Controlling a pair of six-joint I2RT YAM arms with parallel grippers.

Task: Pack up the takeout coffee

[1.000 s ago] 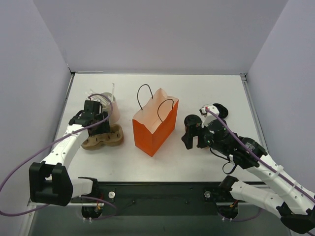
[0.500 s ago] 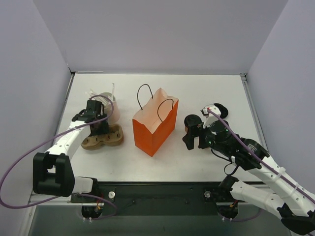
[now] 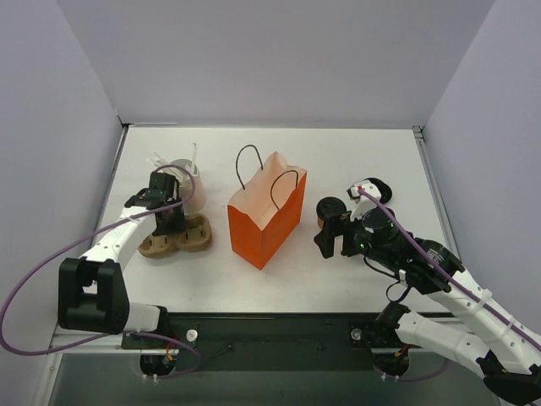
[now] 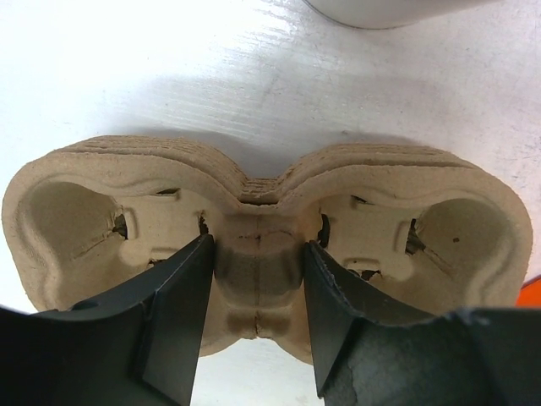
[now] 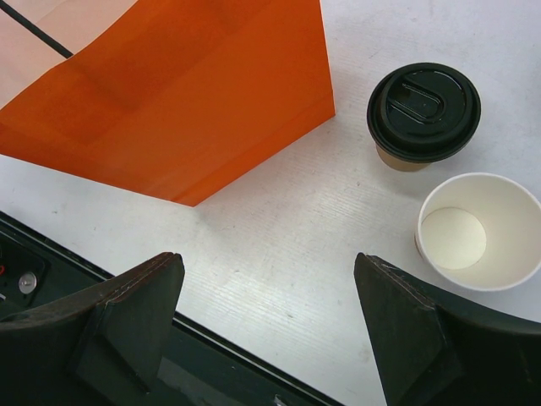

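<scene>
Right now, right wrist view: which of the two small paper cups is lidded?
The tan kraft-paper cup with the black plastic lid, nearer the orange paper bag. The other paper cup is open, white inside.

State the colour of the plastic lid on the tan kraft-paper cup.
Black; the plastic lid shows best in the right wrist view.

The end effector [image 4: 256, 254] straddles the pulp carrier [image 4: 473, 241] mid-bridge; perhaps pinching.

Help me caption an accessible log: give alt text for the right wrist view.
A black-lidded takeout coffee stands on the table beside an empty open cup, right of the orange bag; the right gripper, open, frames the bottom.
</scene>
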